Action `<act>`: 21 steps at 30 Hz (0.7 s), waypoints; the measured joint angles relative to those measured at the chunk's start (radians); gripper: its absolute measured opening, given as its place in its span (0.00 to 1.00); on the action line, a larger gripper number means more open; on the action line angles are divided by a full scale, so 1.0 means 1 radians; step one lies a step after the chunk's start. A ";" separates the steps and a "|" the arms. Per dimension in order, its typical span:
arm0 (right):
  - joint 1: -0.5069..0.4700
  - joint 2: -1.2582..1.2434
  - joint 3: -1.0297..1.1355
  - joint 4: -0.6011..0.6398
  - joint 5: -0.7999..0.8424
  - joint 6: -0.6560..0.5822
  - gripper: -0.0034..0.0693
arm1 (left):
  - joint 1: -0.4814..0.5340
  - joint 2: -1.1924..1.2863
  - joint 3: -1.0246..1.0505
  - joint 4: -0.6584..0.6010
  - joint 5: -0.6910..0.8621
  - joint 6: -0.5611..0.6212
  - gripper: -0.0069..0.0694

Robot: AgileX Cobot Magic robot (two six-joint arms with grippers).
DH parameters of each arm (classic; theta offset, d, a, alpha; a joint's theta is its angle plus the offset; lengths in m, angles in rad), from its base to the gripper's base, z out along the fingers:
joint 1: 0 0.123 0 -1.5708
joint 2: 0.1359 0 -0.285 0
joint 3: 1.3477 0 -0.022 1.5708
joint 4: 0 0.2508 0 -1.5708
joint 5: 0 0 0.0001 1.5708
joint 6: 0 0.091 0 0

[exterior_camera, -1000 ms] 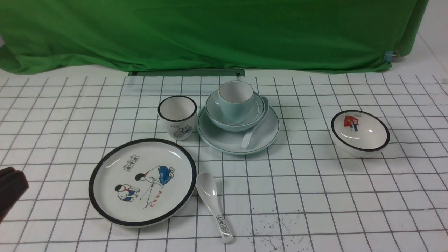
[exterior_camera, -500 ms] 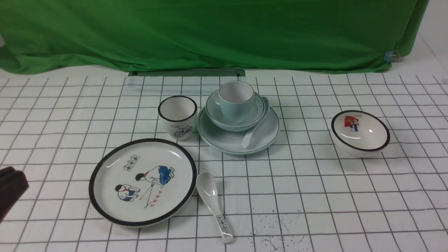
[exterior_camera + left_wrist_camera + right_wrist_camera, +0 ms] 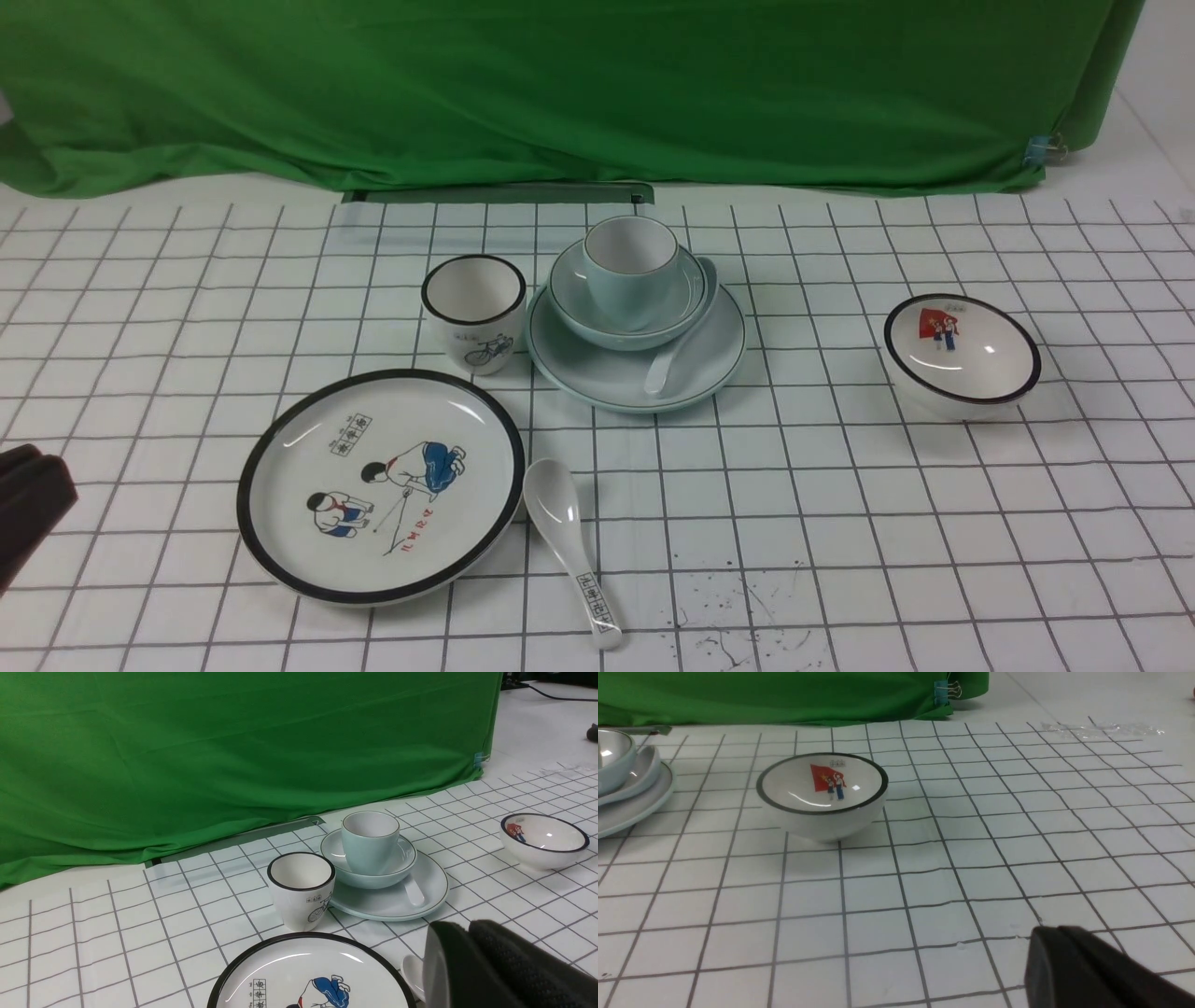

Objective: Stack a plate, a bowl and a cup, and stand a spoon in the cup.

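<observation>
The pale blue-green plate [image 3: 597, 373] sits at the table's middle back. The plain bowl [image 3: 569, 299] stands on it and the handleless cup [image 3: 630, 271] stands upright in the bowl. The plain white spoon [image 3: 677, 345] lies on the plate, leaning against the bowl's right side. The left wrist view also shows the cup [image 3: 369, 842], bowl [image 3: 373, 877], plate [image 3: 383, 903] and spoon [image 3: 413, 893]. My left gripper [image 3: 28, 495] is shut and empty at the near left edge, far from the stack. My right gripper [image 3: 1045, 938] is shut and empty over bare table, outside the front view.
A black-rimmed cup with a bicycle [image 3: 473, 313] stands just left of the stack. A cartoon plate [image 3: 378, 485] and a marked spoon [image 3: 569, 541] lie near front left. A red-picture bowl [image 3: 962, 355] sits at right. Green cloth [image 3: 560, 93] closes the back.
</observation>
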 joint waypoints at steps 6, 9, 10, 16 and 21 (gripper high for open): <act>0.000 0.000 0.000 0.000 0.000 0.000 0.08 | 0.000 0.000 0.000 0.000 0.000 0.000 0.08; 0.000 -0.001 0.000 0.000 0.000 0.000 0.10 | 0.000 0.000 0.000 0.000 0.000 0.000 0.08; 0.000 -0.001 0.000 0.000 0.000 0.000 0.10 | 0.000 0.000 0.000 0.000 0.000 0.002 0.08; 0.000 0.000 0.000 0.000 0.000 0.000 0.12 | 0.000 0.000 0.000 0.000 0.000 0.002 0.08; -0.001 0.000 0.000 0.000 0.001 0.000 0.13 | 0.009 -0.001 0.024 0.000 -0.050 0.066 0.08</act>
